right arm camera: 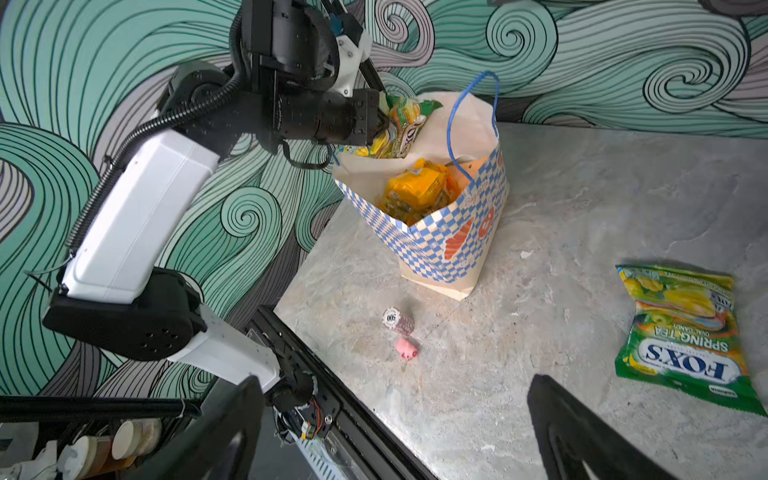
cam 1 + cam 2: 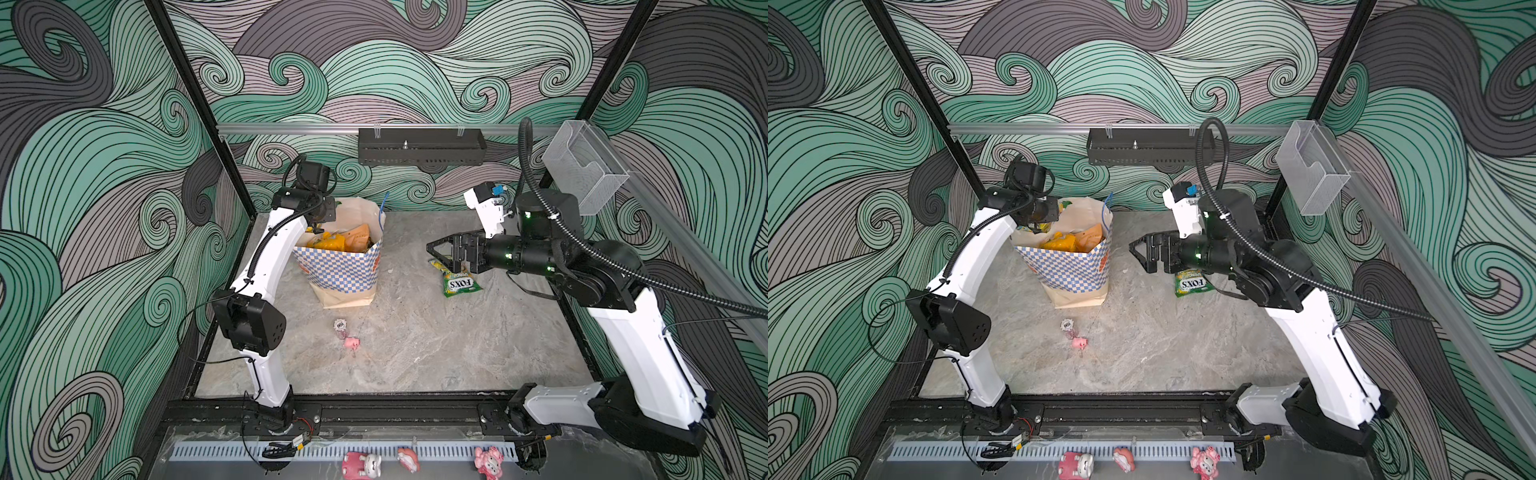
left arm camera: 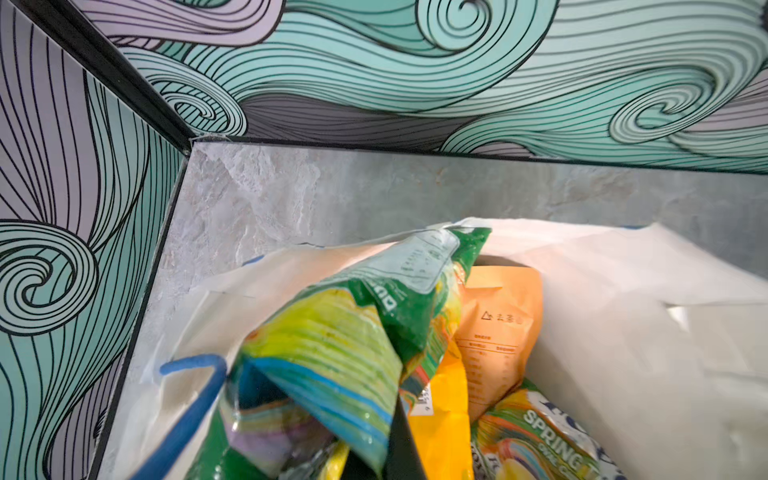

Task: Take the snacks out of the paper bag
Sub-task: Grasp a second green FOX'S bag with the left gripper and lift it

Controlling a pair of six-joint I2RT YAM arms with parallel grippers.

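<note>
The left pincer [image 1: 384,122] was clenched on a green-yellow FOX'S candy bag [image 1: 405,124] at the mouth of the paper bag [image 2: 340,274]. The right pincer [image 2: 440,253] hung released near another FOX'S bag [image 2: 459,282] on the worktop [image 2: 436,340].

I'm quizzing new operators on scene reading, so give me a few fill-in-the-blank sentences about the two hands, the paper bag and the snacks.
The left hand is ____ on the held FOX'S bag at the mouth of the paper bag.
The right hand, jaws apart, grips ____.
The loose FOX'S bag lies flat on the ____.
The paper bag stands ____.
Missing words: shut; nothing; table; upright.
</note>
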